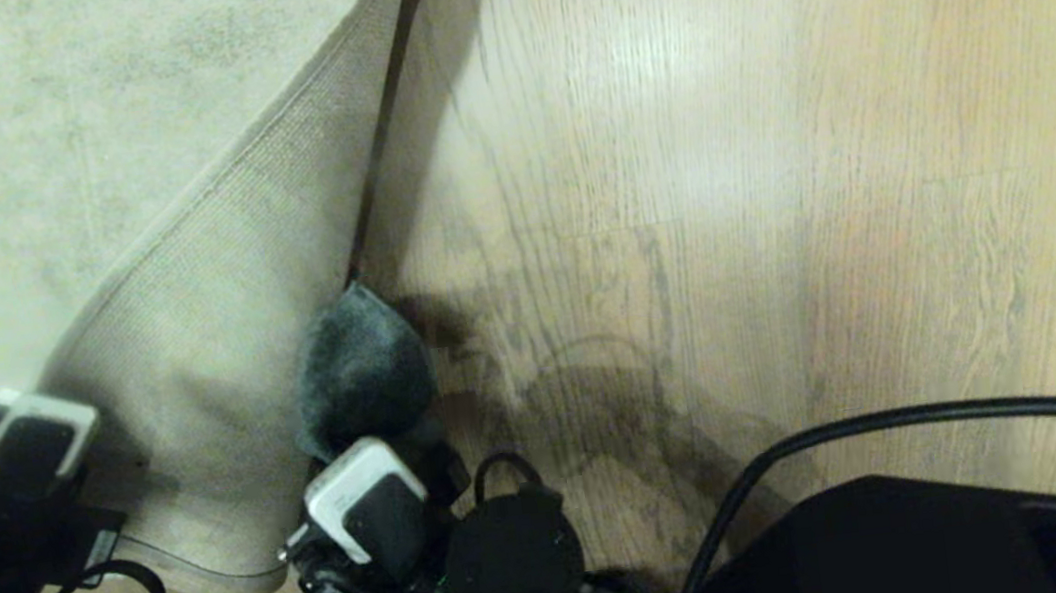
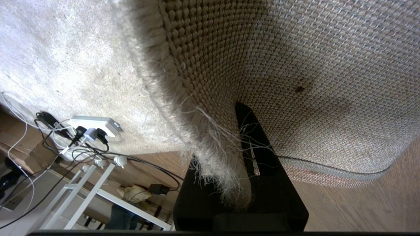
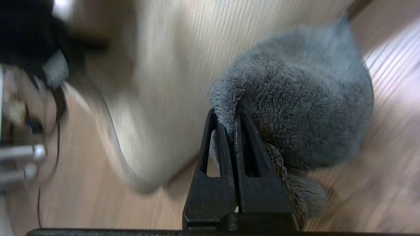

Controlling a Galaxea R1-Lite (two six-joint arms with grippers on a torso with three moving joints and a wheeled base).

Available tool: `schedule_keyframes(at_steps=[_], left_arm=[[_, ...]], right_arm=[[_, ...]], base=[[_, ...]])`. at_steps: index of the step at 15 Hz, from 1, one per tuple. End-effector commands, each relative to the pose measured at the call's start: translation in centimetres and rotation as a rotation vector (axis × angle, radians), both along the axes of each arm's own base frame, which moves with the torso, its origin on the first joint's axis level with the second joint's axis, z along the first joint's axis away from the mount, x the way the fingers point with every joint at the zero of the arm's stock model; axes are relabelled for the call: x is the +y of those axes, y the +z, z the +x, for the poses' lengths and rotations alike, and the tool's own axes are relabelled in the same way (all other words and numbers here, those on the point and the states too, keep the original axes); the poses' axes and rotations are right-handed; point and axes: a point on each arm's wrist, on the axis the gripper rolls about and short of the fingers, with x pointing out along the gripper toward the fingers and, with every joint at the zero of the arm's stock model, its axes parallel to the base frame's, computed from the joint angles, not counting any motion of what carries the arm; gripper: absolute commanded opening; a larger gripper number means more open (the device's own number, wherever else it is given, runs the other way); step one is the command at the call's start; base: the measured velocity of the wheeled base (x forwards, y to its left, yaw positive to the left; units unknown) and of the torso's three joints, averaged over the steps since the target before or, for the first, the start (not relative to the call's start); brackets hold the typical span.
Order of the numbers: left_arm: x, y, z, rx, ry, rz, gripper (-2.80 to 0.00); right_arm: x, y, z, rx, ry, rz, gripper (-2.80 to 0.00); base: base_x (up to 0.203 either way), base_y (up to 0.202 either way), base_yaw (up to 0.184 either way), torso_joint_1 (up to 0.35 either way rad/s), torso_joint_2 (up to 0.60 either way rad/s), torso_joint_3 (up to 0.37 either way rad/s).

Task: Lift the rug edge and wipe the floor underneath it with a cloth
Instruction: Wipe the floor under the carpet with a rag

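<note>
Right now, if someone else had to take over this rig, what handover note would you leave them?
Left gripper: shut on the rug edge, holding the corner folded back so its woven underside faces up.
Right gripper: shut on the cloth, low beside the lifted flap, where the fold meets the floor.
Done: rug corner lifted, cloth in hand at the uncovered boards.
Left: wipe the uncovered floor; how much is wiped already cannot be told. Then lower the rug corner flat and release it.
</note>
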Motion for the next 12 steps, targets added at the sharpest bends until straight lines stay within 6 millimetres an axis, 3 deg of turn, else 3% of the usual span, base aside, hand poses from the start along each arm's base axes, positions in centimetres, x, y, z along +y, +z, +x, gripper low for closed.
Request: schedule_keyframes(at_steps=[1,4,6,9,12], left_arm=[[0.0,0.0,0.0,-0.004,0.007,0.002,-2.80],[0.1,-0.1,0.1,0.007,0.006,0.001,-2.80],[0.1,-0.2,0.1,0.010,0.006,0.001,-2.80],[0.0,-0.4,0.3,0.020,0.003,0.001,-2.80],[0.1,-0.4,0.3,0.021,0.007,0.002,-2.80]], right_arm=[[1.3,-4.1,0.4,0.024,0.001,-0.047,-2.80],[1.9,-5.9,1.6,0.051,-0.014,-0.032,-2.80],[1.6,-6.6,3.7,0.055,-0.053,-0.024,-2.80],[0.8,-6.3,7.8,0.039,-0.133,0.014,-2.80],[-0.5,-4.6,11.9,0.012,-0.211,0.058,-2.80]], base=[[0.000,0.000,0.000,0.000,0.00,0.000],[0.000,0.000,0.000,0.000,0.00,0.000],[0.000,0.000,0.000,0.000,0.00,0.000],[0.000,0.000,0.000,0.000,0.00,0.000],[0.000,0.000,0.000,0.000,0.00,0.000]])
